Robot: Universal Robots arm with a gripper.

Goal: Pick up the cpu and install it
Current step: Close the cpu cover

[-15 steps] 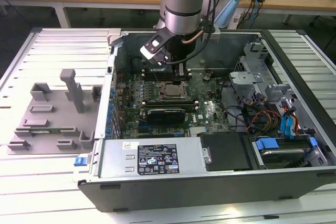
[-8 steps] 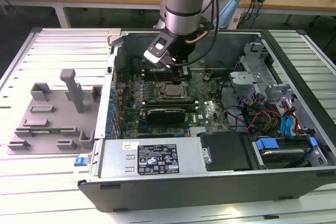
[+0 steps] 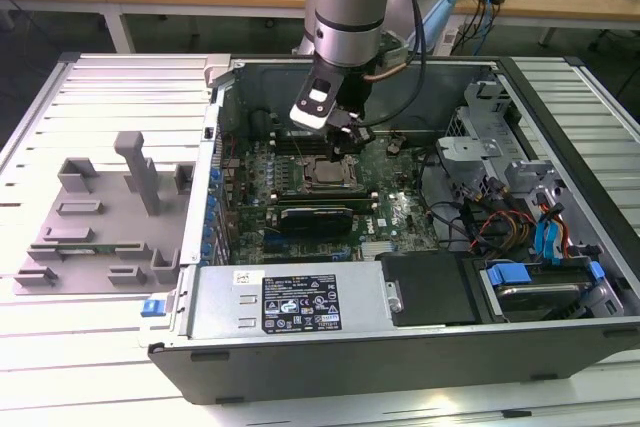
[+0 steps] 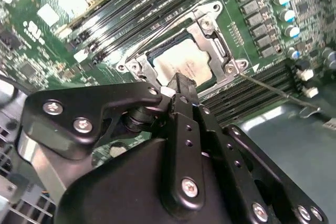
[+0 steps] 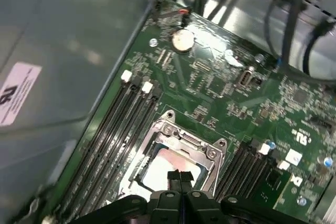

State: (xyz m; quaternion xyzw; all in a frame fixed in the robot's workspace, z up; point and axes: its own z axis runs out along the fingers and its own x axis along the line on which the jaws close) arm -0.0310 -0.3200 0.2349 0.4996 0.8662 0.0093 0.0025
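Pincer (image 5: 179, 176) closed, empty, tip just over cpu (image 5: 157, 167) in socket (image 5: 208, 153); if it's sat skewed, a push cd damage both.

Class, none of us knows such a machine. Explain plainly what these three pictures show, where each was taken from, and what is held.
A grey robot arm reaches into an open computer case on a slatted table; a grey holder block stands at the exterior view's left. The other two pictures come from cameras on the arm's wrist. Its black pincer, tips together, seems to hold nothing; it hangs over the silvery cpu, which lies inside the socket frame of the green board.
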